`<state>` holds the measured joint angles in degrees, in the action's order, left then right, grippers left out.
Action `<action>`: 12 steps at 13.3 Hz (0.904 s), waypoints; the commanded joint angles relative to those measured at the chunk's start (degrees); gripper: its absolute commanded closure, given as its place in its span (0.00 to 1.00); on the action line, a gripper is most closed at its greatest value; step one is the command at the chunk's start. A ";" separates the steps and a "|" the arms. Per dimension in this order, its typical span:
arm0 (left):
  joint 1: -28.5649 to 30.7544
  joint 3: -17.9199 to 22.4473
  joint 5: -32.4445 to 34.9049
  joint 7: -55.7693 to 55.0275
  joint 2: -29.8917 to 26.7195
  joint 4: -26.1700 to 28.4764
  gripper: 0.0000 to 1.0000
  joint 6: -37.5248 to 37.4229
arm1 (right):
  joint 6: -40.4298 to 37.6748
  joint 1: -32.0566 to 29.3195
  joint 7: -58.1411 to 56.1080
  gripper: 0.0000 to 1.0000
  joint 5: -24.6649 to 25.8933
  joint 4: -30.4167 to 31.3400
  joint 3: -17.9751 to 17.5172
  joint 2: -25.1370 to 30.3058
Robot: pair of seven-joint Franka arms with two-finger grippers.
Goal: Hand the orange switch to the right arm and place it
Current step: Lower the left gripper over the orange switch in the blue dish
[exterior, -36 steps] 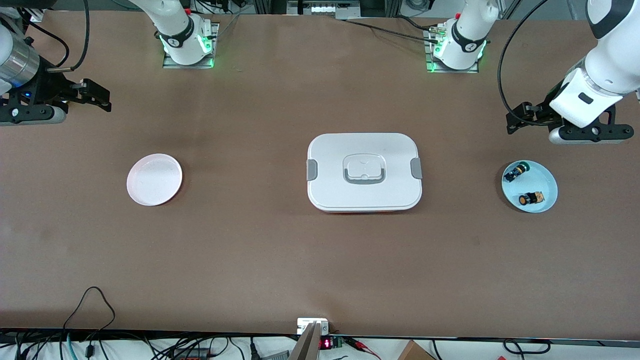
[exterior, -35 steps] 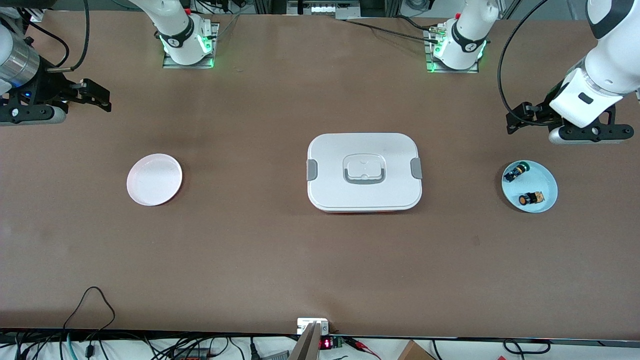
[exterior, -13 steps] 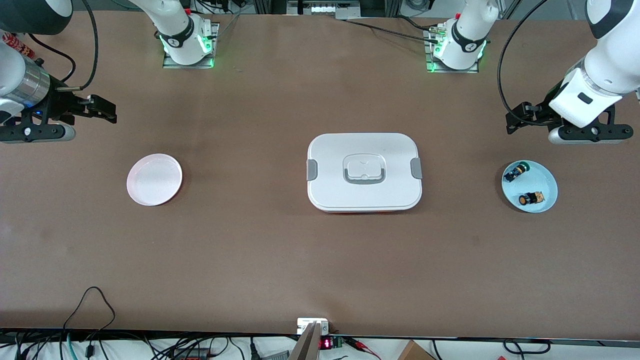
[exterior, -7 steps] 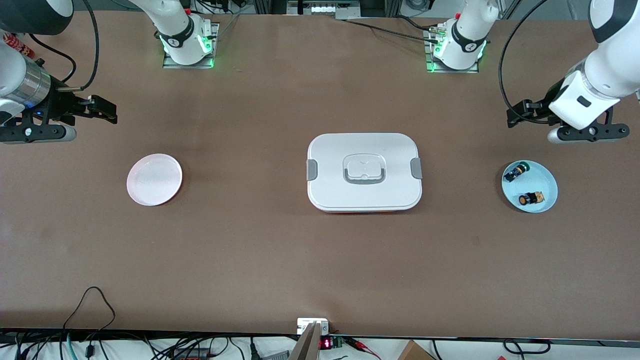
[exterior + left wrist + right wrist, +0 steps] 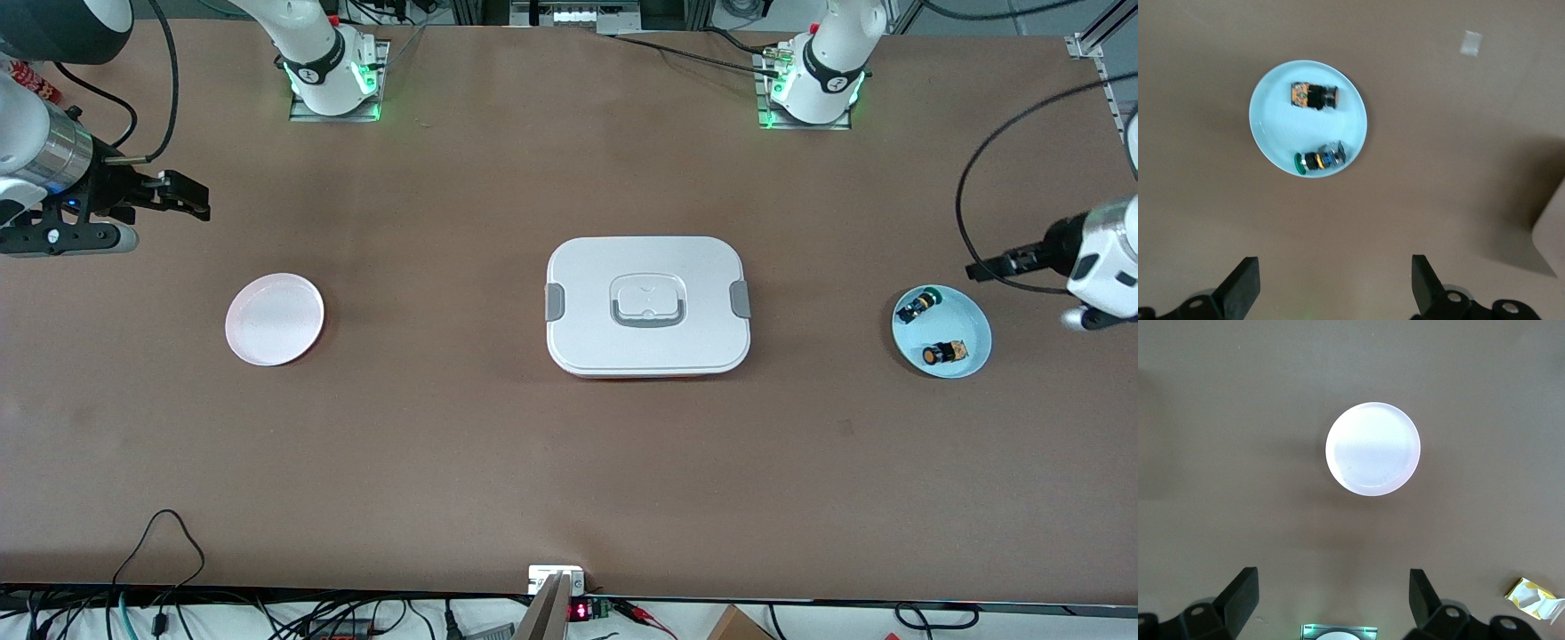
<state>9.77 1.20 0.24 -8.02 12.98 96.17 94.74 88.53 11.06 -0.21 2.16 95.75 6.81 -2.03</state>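
Observation:
The orange switch lies on its side in a light blue dish at the left arm's end of the table. A green-tipped switch lies in the same dish, farther from the front camera. My left gripper hangs open and empty over the bare table beside the dish. My right gripper is open and empty over the table at the right arm's end, apart from a pink plate.
A white lidded box with a grey handle stands in the middle of the table. The two arm bases are along the table's back edge. A crumpled yellow scrap lies near the right gripper.
The left arm has swung out toward its end of the table and come down beside the blue dish. The right arm has hardly moved.

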 commanded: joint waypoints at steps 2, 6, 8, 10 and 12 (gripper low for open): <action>0.78 -0.32 -0.06 3.08 8.62 -5.64 0.00 7.27 | -0.38 2.21 0.56 0.00 0.13 -1.01 0.13 -1.31; 0.34 -0.67 0.37 3.97 13.64 -4.68 0.00 12.74 | -0.47 1.77 -0.14 0.00 0.12 -3.38 0.30 -1.49; 0.86 -0.67 0.29 7.73 14.61 -3.19 0.00 16.24 | -0.64 2.03 -0.23 0.00 -0.13 -3.38 0.22 -3.67; 4.19 -0.85 0.02 10.47 15.75 -0.29 0.00 21.69 | -0.91 2.30 0.12 0.00 0.04 -5.47 0.04 -4.39; 6.13 -0.85 -0.59 12.32 17.33 2.00 0.00 26.70 | -1.00 2.04 -0.14 0.00 0.04 -6.37 0.22 -4.48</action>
<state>13.38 0.75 0.25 1.00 29.38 95.78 116.84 88.62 13.09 -0.10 2.17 92.19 6.89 -5.69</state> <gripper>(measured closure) 0.000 0.000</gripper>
